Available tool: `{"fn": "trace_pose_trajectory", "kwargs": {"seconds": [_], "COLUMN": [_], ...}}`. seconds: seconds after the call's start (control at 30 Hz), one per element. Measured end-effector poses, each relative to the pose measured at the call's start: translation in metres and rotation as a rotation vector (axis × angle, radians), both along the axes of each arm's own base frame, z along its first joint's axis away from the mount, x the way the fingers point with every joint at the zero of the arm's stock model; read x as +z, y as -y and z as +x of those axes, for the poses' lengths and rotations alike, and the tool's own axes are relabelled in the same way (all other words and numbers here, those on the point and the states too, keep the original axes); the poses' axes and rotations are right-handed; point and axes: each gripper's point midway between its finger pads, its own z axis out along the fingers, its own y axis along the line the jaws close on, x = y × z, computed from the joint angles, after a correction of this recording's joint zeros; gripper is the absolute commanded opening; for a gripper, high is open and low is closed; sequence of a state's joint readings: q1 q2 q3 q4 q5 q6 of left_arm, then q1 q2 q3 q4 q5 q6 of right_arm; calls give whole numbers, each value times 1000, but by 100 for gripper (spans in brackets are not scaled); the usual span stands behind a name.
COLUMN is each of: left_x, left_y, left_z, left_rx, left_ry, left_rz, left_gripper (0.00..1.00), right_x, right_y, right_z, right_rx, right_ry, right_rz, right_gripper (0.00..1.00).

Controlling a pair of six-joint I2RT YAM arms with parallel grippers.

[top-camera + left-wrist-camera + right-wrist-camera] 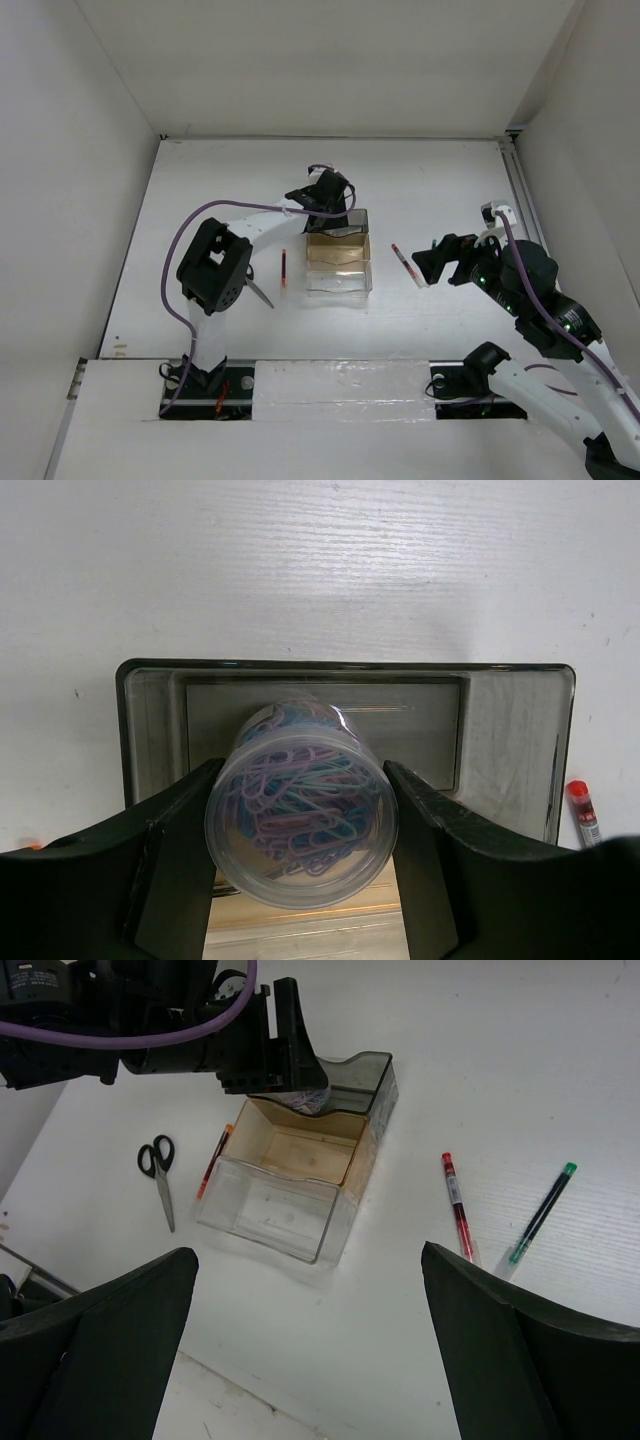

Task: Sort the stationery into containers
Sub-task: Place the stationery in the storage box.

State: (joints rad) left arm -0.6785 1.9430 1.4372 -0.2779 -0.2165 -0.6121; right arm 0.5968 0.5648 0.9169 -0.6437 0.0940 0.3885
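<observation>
My left gripper (302, 780) is shut on a small round clear tub of pastel lavender paper clips (300, 825) and holds it over the smoky dark grey bin (500, 742). The grey bin (347, 220), the amber bin (338, 250) and the clear bin (338, 279) stand in a row. One red pen (284, 268) lies left of the bins and black-handled scissors (158, 1175) lie further left. A second red pen (457, 1205) and a dark green-capped pen (540, 1213) lie right of the bins. My right gripper (308, 1260) is open and empty above the table, right of the bins.
The left arm's elbow (213, 265) hangs over the table left of the bins and covers part of the scissors. White walls close in the table on three sides. A taped strip (330, 380) runs along the near edge.
</observation>
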Motion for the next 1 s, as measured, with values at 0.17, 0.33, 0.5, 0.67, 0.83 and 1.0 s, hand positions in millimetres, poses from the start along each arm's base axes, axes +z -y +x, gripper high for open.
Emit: {"fn": "trace_pose_trajectory", "kwargs": {"seconds": [0.17, 0.33, 0.5, 0.67, 0.83, 1.0], "left_x": [0, 0, 1, 2, 7, 25], "left_y": [2, 3, 6, 9, 14, 21], "left_z": [0, 0, -1, -1, -5, -7], "left_rx": [-4, -6, -12, -21, -38, -55], "left_ry": [-1, -3, -6, -8, -4, 22], "left_rz": [-7, -14, -27, -41, -54, -86], "left_gripper": [50, 68, 74, 80, 83, 90], "right_x": [0, 0, 0, 0, 0, -1], "right_y": [0, 0, 0, 0, 0, -2], "right_z": [0, 0, 0, 0, 0, 1], "right_rx": [0, 0, 0, 0, 0, 5], "right_ry": [0, 0, 0, 0, 1, 1], "right_rz": [0, 0, 0, 0, 0, 4], "right_gripper": [100, 100, 100, 100, 100, 100]}}
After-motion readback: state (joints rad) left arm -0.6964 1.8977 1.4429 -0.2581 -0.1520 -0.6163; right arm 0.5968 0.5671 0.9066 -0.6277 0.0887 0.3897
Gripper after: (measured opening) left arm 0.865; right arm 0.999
